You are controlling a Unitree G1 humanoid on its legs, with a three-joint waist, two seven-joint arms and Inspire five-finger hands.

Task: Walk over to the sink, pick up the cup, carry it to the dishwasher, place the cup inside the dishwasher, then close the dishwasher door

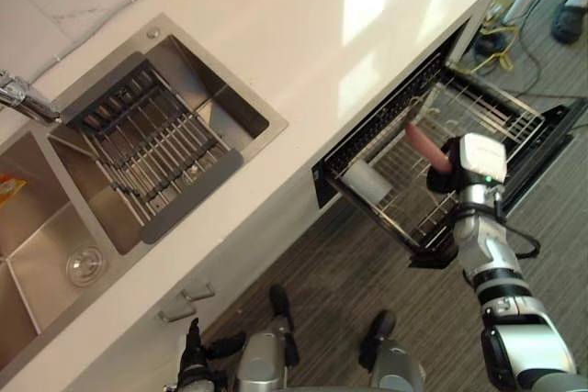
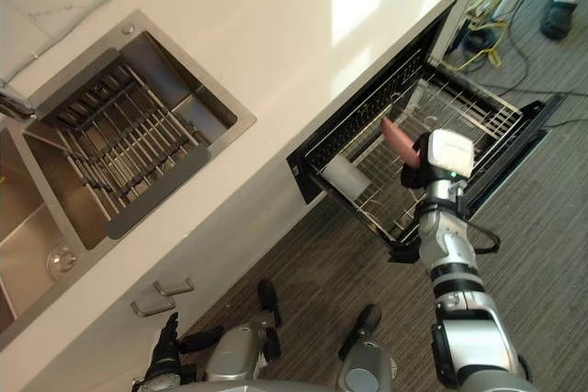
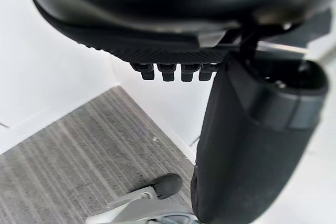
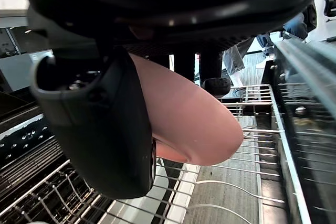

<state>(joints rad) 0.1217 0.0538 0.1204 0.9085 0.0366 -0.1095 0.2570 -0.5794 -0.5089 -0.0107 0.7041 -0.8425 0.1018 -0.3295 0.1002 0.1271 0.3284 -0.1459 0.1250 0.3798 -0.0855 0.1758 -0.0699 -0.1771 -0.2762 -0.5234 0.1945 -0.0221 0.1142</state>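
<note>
A pink cup is held over the pulled-out wire rack of the open dishwasher. My right hand is shut on the pink cup, thumb on one side and fingers on the other, just above the rack's wires. The dishwasher door hangs open beyond the rack, under the white counter. My left hand hangs low by the cabinet front with relaxed fingers, holding nothing.
A white cup-like item lies in the rack's near corner. On the left are the steel sink, a drain rack and a faucet. A person's shoe and cables lie on the floor beyond the dishwasher.
</note>
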